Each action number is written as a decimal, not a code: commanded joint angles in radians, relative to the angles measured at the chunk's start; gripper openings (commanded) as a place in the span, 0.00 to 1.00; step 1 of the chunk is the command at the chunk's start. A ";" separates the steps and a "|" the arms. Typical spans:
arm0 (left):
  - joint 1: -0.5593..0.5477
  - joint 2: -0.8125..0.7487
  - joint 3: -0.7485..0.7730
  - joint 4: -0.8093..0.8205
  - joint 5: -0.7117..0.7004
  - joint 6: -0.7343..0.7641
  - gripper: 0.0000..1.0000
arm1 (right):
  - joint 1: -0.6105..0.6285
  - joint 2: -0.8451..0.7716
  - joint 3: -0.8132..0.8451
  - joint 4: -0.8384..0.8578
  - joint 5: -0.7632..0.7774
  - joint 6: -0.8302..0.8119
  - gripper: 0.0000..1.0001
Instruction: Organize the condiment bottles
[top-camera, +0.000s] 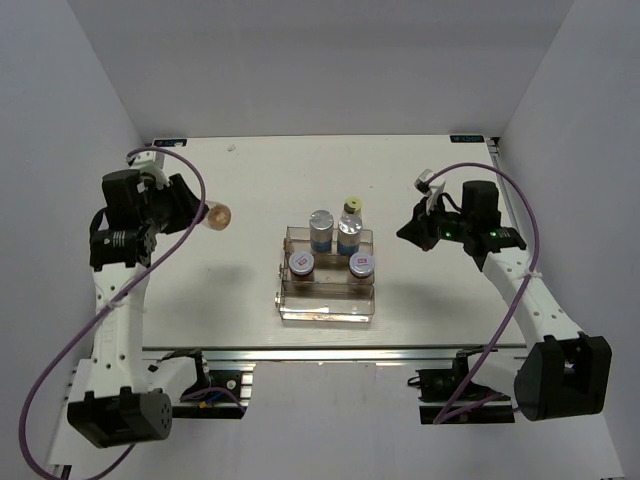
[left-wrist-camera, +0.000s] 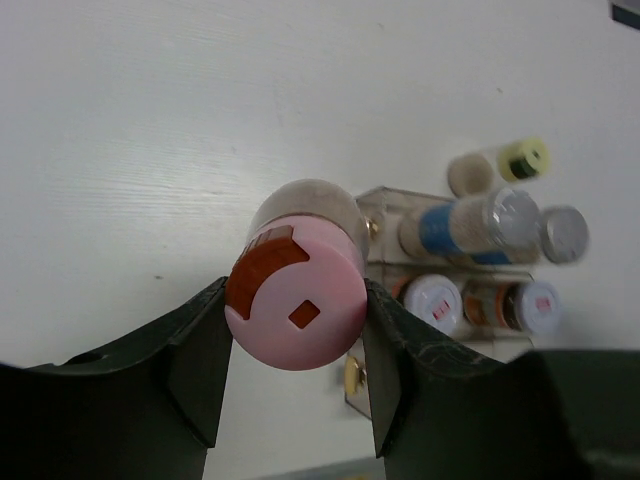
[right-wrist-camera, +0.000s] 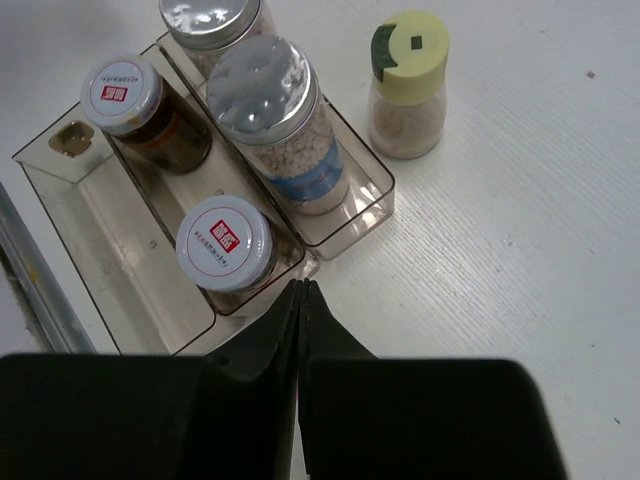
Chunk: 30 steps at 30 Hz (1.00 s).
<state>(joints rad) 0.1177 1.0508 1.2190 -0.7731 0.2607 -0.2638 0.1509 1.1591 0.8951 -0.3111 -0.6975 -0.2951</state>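
Note:
My left gripper is shut on a pink-capped bottle and holds it tilted in the air above the table, left of the rack; it also shows in the top view. The clear tiered rack holds two silver-lidded bottles on its back tier and two white-red-lidded brown jars on the tier in front. A yellow-green-capped bottle stands on the table just behind the rack. My right gripper is shut and empty, hovering right of the rack.
The rack's lowest front tier has no bottles in it. The white table is walled by white panels at the back and sides. A metal rail runs along the near edge.

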 joint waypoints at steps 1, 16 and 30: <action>-0.018 -0.061 0.000 -0.093 0.237 0.069 0.00 | -0.005 0.027 0.079 0.055 0.006 0.022 0.00; -0.401 0.104 -0.015 -0.179 0.332 0.069 0.00 | -0.005 0.067 0.151 0.049 0.039 0.019 0.00; -0.604 0.265 -0.058 -0.121 0.215 0.051 0.00 | -0.007 0.088 0.159 0.052 0.075 0.016 0.07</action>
<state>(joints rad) -0.4667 1.3163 1.1824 -0.9298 0.4988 -0.2089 0.1497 1.2346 1.0016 -0.2848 -0.6285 -0.2771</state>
